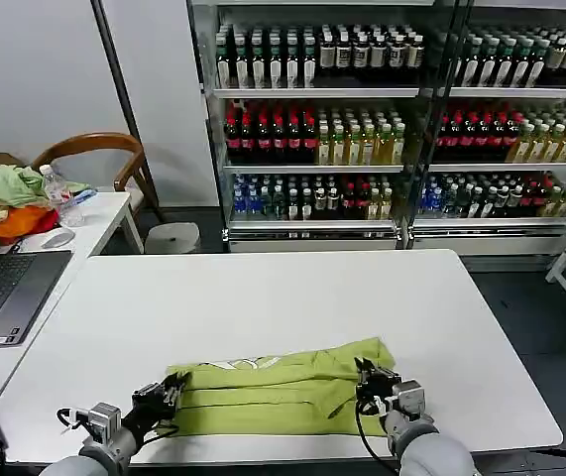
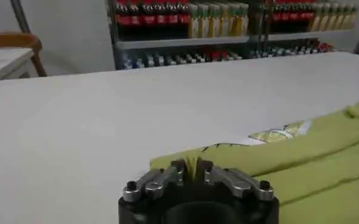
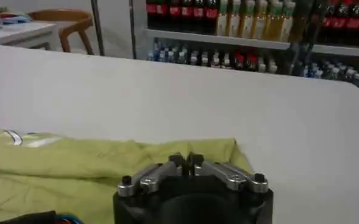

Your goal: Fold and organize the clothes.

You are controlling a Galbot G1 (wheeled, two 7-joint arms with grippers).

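The clothes are one lime yellow-green T-shirt [image 1: 273, 389], folded into a long strip near the front edge of the white table [image 1: 263, 297]. Part of its printed design shows along the back edge. My left gripper [image 1: 169, 392] sits at the strip's left end. In the left wrist view this left gripper [image 2: 192, 165] is shut, with a pinch of the T-shirt [image 2: 301, 158] standing between its fingertips. My right gripper [image 1: 367, 377] is at the strip's right end. In the right wrist view the right gripper [image 3: 187, 159] has its fingertips pressed together low on the T-shirt [image 3: 75, 164].
A side table at the left holds a laptop [image 1: 0, 293], a mouse [image 1: 56, 238], a water bottle [image 1: 59, 193] and a heap of garments [image 1: 5, 203]. A wooden chair [image 1: 104, 159] and a stool [image 1: 171, 238] stand behind. Drink shelves [image 1: 362, 129] line the back.
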